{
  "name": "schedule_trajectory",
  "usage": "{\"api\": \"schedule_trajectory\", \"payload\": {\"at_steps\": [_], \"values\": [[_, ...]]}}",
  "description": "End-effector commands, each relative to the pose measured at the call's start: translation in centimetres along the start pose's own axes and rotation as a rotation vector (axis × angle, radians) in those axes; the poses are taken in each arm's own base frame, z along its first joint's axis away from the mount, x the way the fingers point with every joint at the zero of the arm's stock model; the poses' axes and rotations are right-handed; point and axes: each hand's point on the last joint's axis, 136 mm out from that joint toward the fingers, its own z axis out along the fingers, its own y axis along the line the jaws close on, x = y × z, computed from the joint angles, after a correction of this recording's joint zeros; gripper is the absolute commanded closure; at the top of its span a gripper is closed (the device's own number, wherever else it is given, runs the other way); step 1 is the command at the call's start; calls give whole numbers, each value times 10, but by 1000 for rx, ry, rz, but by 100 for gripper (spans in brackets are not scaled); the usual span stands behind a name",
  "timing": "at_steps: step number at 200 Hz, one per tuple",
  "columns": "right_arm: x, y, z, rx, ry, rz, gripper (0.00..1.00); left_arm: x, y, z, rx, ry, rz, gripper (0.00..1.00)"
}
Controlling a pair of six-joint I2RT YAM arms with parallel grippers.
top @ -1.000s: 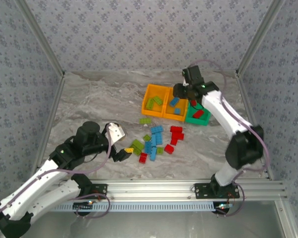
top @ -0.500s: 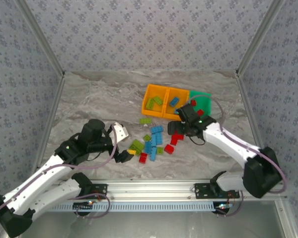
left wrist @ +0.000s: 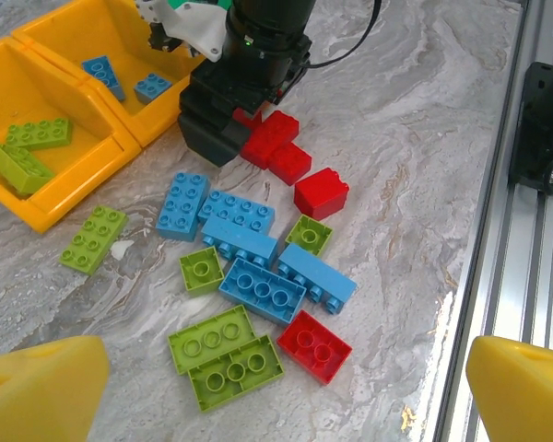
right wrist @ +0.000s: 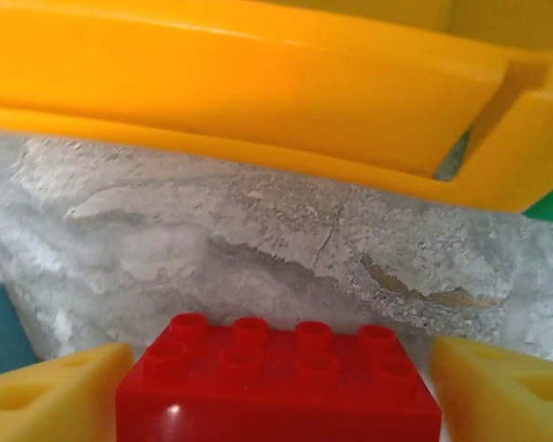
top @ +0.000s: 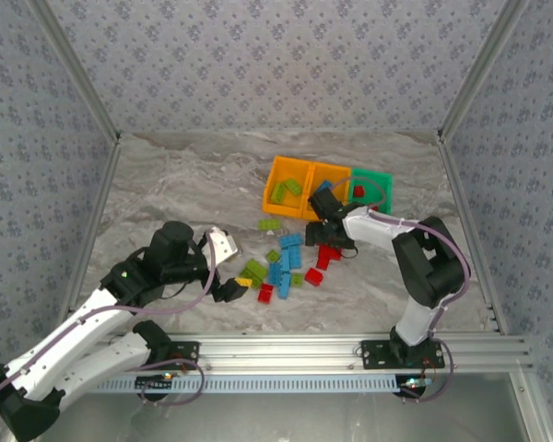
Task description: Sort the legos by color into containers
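While the right gripper (right wrist: 276,396) straddles a red brick (right wrist: 276,364) by the bins (top: 295,166), fingers (right wrist: 55,396) spread and not yet pinching, the left gripper (left wrist: 281,387) hangs open over the pile (top: 281,267). Bins hold perhaps six bricks; most lie loose on the table (top: 166,184).

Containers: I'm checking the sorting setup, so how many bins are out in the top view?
3, side by side in a row: the left orange bin, the middle orange bin, and the green bin at the right end. No other seems hidden.
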Motion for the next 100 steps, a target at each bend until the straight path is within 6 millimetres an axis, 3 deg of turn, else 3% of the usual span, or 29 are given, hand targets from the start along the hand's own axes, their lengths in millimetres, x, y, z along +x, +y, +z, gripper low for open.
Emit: {"api": "schedule_trajectory", "payload": {"at_steps": [1,23,48,76,100], "values": [[-7,2,5,-12,2,48,29,-14,1,-4,-8,-46,8,1],[-8,1,-3,-13,-2,50,43,-11,3,-3,-13,-35,7,1],[-11,-3,-31,-14,-58,42,48,-12,2,-3,-10,-32,8,1],[-18,-13,-81,-31,-165,53,49,-13,2,-2,-7,-39,11,1],[-35,-34,-128,-33,-297,85,49,-14,3,-2,-10,-33,15,1]]}}
